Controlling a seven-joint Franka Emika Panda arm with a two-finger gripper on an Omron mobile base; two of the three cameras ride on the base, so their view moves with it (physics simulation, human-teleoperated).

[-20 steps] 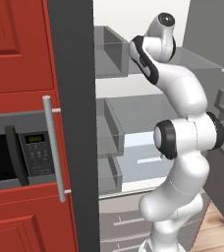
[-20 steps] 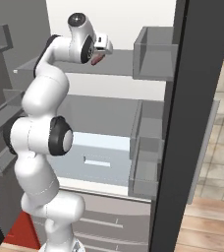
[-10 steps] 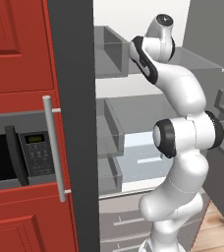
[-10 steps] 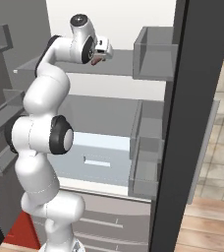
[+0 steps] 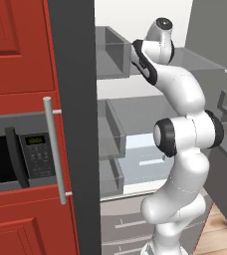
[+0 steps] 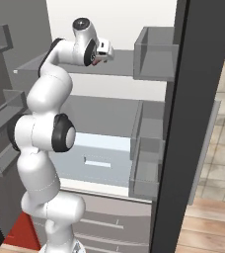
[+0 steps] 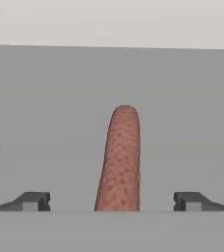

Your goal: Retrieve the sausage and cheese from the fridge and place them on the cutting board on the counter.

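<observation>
The fridge stands open, and my arm reaches up to its top grey shelf. The sausage, a dark red-brown pebbled cylinder, lies on that shelf and points away from the hand. My gripper is open, with one fingertip on each side of the sausage's near end and clear space between pads and sausage. From the right base view the gripper hovers over the middle of the shelf. The cheese, the cutting board and the counter are out of view.
The open fridge door with its bar handle stands close on the left, and door bins hang on the right. A microwave sits in red cabinets. Lower shelves and drawers lie behind the arm.
The hand has edged slightly further in over the top shelf toward the sausage. The jaws have stayed wide apart.
</observation>
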